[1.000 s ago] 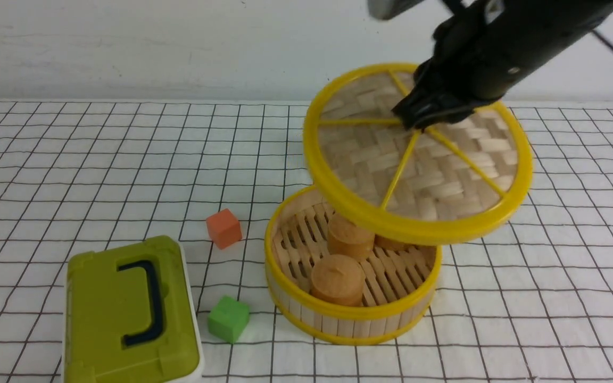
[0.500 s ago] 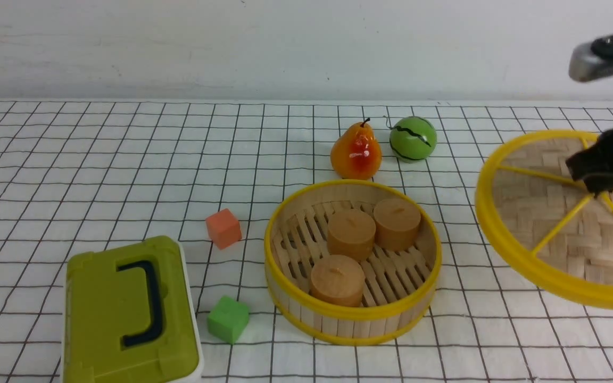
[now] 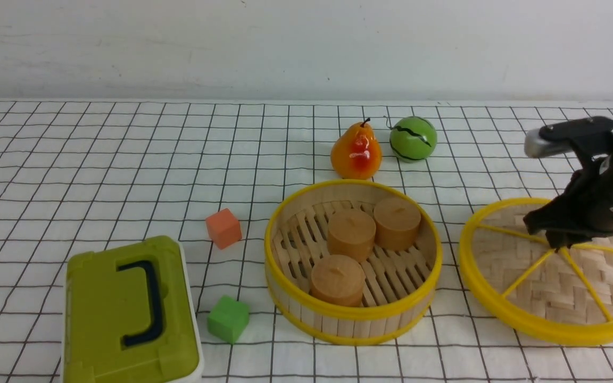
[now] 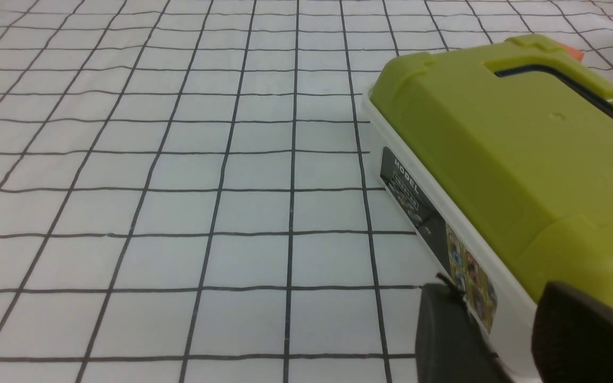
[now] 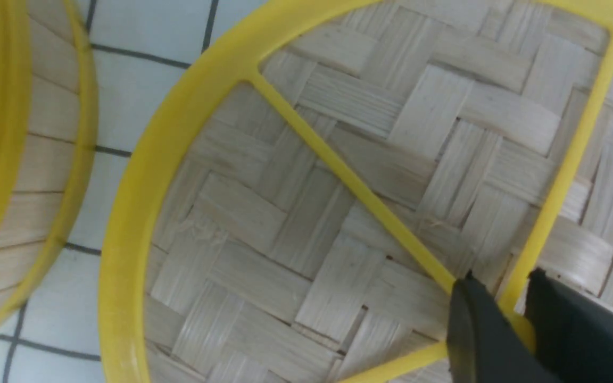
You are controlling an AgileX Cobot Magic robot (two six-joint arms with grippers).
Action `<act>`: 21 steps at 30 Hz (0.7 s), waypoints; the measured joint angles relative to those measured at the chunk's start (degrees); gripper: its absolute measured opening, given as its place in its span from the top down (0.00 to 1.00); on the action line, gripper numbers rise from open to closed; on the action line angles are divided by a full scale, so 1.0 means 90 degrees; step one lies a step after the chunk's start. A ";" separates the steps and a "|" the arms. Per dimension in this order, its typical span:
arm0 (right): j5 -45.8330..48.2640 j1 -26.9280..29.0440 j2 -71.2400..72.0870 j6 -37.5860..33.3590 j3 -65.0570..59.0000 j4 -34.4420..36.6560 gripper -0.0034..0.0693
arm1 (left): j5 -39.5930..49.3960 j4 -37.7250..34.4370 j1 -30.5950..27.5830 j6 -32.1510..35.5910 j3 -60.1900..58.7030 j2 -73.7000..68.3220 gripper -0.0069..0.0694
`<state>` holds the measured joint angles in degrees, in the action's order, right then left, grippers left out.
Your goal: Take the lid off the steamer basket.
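The steamer basket [image 3: 338,325] stands open at the table's middle, with three brown cylinders [image 3: 351,234] on its slatted floor. The lid [image 3: 546,290], woven bamboo with a yellow rim and spokes, is down at table level to the right of the basket and apart from it. My right gripper [image 3: 559,246] is shut on the lid's centre hub. The right wrist view shows its jaws [image 5: 514,303] clamped on the lid's yellow hub, with the basket's wall [image 5: 19,159] off to the left. My left gripper [image 4: 503,332] is open and empty beside the olive-green box.
An olive-green box [image 3: 128,311] with a dark handle sits front left and also shows in the left wrist view [image 4: 498,138]. An orange cube [image 3: 223,227] and a green cube [image 3: 228,318] lie left of the basket. A pear [image 3: 356,151] and a green ball [image 3: 413,138] stand behind it.
My right gripper has carried the lid from above the basket out to the right and down to table level. The basket's inside, the pear and the ball are now uncovered.
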<state>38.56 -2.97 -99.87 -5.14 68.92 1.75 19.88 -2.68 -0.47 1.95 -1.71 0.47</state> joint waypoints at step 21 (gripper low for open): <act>0.0581 0.0007 0.1315 0.0000 0.0000 0.0388 0.52 | 0.0000 0.0000 0.0000 0.0000 0.0000 0.0000 0.60</act>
<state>43.79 -2.91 -88.03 -5.14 68.92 5.25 19.88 -2.68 -0.47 1.95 -1.71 0.47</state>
